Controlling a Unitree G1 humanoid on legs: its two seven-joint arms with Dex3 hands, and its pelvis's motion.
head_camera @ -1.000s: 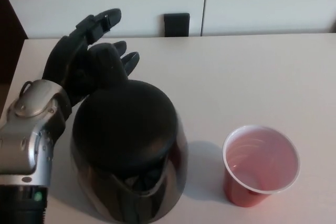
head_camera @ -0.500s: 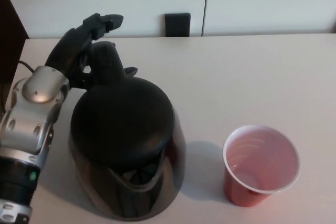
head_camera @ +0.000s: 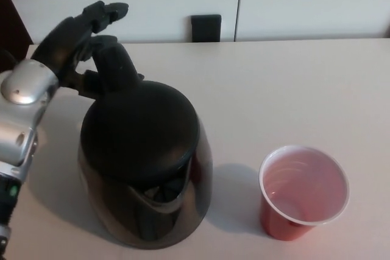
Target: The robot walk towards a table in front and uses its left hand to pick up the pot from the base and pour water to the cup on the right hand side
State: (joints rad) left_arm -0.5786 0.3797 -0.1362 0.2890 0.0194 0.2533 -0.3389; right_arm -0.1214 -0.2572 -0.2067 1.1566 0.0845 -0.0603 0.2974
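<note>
The black pot stands on the white table at centre left, lid on, with its handle rising at the back. Its base is hidden beneath it. My left hand sits just left of the handle and partly behind it, fingers spread apart and raised, not closed around it. The silver forearm comes in along the left edge. The red cup with a white rim stands empty to the right of the pot. My right hand does not show.
A white wall or cabinet front runs behind the table with a small black fitting at its foot. A dark strip borders the far left. The table's far edge lies just behind my hand.
My left hand has moved left and back. The pot has shifted slightly away and left. The cup has stayed put.
</note>
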